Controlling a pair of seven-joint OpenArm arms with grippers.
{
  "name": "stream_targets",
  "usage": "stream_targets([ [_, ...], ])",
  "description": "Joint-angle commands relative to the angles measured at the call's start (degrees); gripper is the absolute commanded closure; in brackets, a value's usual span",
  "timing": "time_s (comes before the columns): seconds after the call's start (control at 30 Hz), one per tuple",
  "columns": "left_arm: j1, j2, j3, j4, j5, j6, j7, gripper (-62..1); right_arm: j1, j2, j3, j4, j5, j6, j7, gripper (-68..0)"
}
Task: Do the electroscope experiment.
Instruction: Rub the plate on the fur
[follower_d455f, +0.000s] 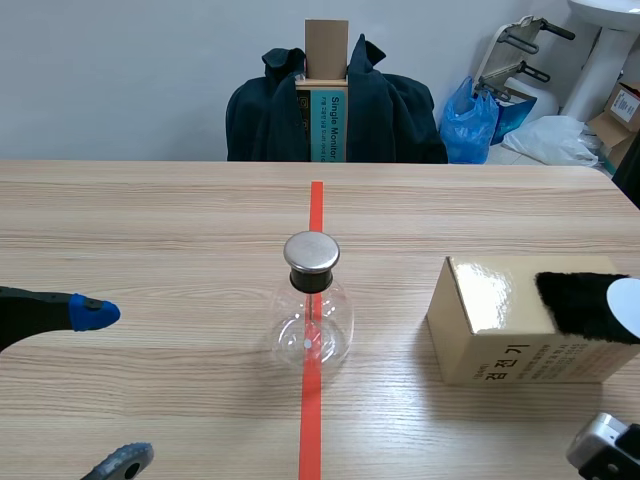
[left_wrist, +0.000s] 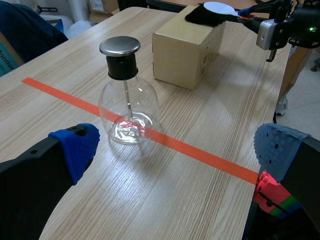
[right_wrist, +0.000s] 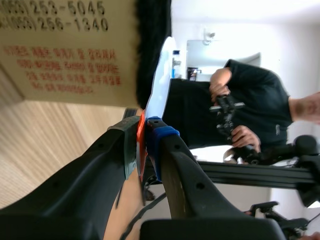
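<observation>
The electroscope (follower_d455f: 312, 310), a clear glass flask with a black neck and a metal cap, stands on the orange-red tape line at mid-table. In the left wrist view the electroscope (left_wrist: 127, 107) is ahead of my left gripper (left_wrist: 177, 147), which is open and empty. In the scene view my left gripper (follower_d455f: 110, 388) sits low at the left. A tan cardboard box (follower_d455f: 520, 320) at the right carries a black fur patch (follower_d455f: 580, 300). A white paddle (follower_d455f: 626, 305) lies on the fur. My right gripper (right_wrist: 142, 132) is shut on the paddle's thin orange handle (right_wrist: 141, 135).
Behind the table stands a chair draped in a dark jacket (follower_d455f: 390, 110), with a blue bag (follower_d455f: 470, 125) beside it. The right wrist view shows a person in a dark shirt (right_wrist: 235, 105) beyond the table's edge. Bare tabletop surrounds the flask.
</observation>
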Motion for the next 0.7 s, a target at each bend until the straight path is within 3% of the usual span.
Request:
stream_targets([
  [0.0, -0.15, 0.17, -0.48, 0.57, -0.61, -0.07, -0.68, -62.3, 0.04, 0.68, 0.13, 1.07, -0.26, 0.94, 4.94, -0.8],
  [0.07, -0.15, 0.17, -0.48, 0.57, -0.59, -0.07, -0.68, -62.3, 0.02, 0.37, -0.31, 1.07, -0.26, 1.16, 4.74, -0.8],
  [0.17, -0.15, 0.17, -0.48, 0.57, -0.59, -0.07, -0.68, -62.3, -0.20, -0.20, -0.17, 1.07, -0.39, 0.48, -1.81, -0.8],
  [0.3, -0.15, 0.17, -0.48, 0.57, -0.59, -0.07, -0.68, -62.3, 0.20, 0.20, -0.17, 1.07, -0.44, 0.92, 5.75, -0.8],
  [0.43, -0.15, 0.17, -0.48, 0.57, -0.59, -0.07, -0.68, -62.3, 0.15, -0.20, -0.20, 1.09, -0.46, -0.61, 1.81, -0.8],
  [0.57, -0.15, 0.17, -0.48, 0.57, -0.59, -0.07, -0.68, -62.3, 0.83, 0.00, -0.22, 1.14, -0.48, -0.57, 6.80, -0.8],
  [0.67, -0.15, 0.17, -0.48, 0.57, -0.59, -0.07, -0.68, -62.3, 0.81, -0.39, -0.26, 1.14, -0.46, -0.66, 2.89, -0.8],
])
